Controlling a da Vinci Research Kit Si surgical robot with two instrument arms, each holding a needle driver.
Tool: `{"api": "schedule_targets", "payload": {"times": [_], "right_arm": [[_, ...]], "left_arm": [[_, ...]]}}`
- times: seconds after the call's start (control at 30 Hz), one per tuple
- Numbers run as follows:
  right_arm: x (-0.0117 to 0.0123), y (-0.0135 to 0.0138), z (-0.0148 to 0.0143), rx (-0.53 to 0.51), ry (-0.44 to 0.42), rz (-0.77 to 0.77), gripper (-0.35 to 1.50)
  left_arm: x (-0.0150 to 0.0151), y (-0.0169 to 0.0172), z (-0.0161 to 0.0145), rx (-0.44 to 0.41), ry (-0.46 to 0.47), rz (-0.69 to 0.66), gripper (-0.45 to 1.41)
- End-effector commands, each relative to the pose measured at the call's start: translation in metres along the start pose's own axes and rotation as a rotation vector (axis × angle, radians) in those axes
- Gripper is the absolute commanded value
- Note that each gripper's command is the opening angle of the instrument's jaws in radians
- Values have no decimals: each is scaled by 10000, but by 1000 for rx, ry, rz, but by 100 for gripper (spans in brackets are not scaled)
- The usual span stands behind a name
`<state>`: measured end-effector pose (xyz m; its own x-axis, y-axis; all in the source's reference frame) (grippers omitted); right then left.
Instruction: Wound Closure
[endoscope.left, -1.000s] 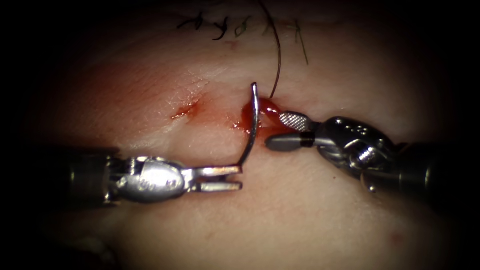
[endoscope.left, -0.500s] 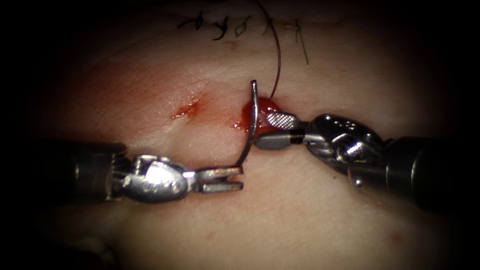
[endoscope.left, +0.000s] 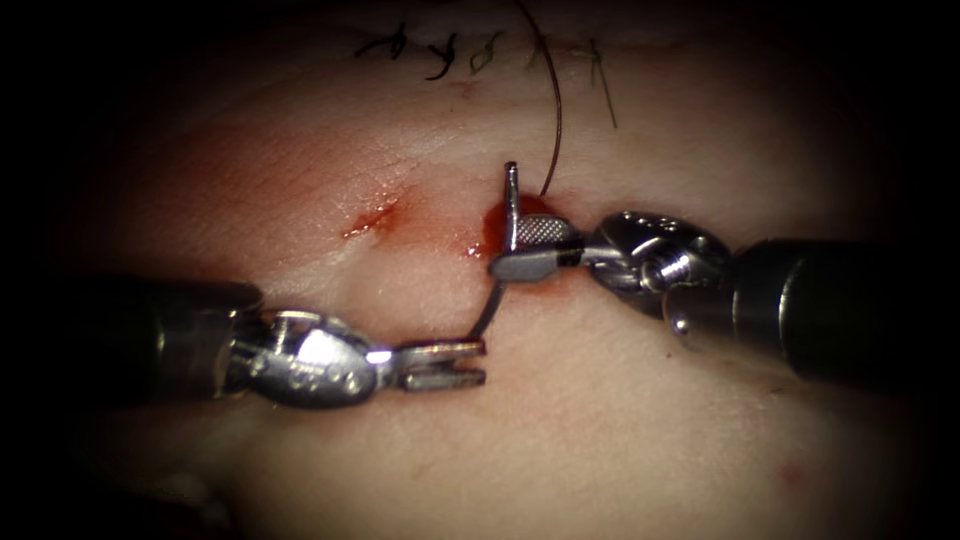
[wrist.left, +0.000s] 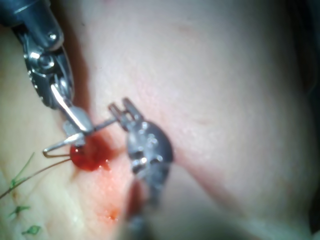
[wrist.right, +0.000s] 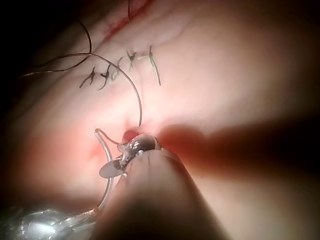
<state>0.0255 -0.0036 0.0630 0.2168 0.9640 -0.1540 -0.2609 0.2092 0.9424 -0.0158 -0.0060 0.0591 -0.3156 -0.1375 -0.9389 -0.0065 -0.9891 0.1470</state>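
The curved needle (endoscope.left: 503, 250) stands upright over the tissue (endoscope.left: 560, 420), free of it, just in front of a pool of red fluid (endoscope.left: 497, 225). My left tool (endoscope.left: 447, 362) holds the needle by its lower end. My right tool (endoscope.left: 522, 248) comes in from the right, and its jaws close around the upper half of the needle. Dark thread (endoscope.left: 556, 120) rises from the red pool toward the far edge. In the left wrist view, the right tool (wrist.left: 75, 131) grips the needle (wrist.left: 60, 145) beside the left tool (wrist.left: 121, 109). The right wrist view shows the needle (wrist.right: 107, 165) and the thread (wrist.right: 135, 95).
Several knotted stitches with cut thread ends (endoscope.left: 440, 52) lie in a row at the far edge. A small red nick (endoscope.left: 368, 220) marks the tissue left of the needle. The two shafts enter low from the left and right.
My right tool moved left to the needle and narrowed its open jaws around it. The left tool and the needle stayed almost still.
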Motion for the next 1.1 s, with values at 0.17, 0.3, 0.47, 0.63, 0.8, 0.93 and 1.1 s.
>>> {"api": "schedule_targets", "payload": {"times": [0.17,0.3,0.47,0.63,0.8,0.93,1.1], "right_arm": [[-2,2,15,2,0,0,118],[1,2,18,-1,2,1,114],[4,3,20,-2,4,3,114],[5,3,21,-2,5,21,109],[6,5,21,-2,4,27,83],[9,5,19,7,28,27,-35],[16,5,15,-15,51,34,-35]], "left_arm": [[-4,7,9,1,-3,11,-45],[-4,9,10,1,-2,11,-45],[-3,9,11,0,-1,11,-45],[-4,10,12,1,-3,17,-45],[-3,10,13,0,-1,17,-45],[-2,11,14,-1,0,17,-45],[-1,11,15,-2,1,17,-45]]}}
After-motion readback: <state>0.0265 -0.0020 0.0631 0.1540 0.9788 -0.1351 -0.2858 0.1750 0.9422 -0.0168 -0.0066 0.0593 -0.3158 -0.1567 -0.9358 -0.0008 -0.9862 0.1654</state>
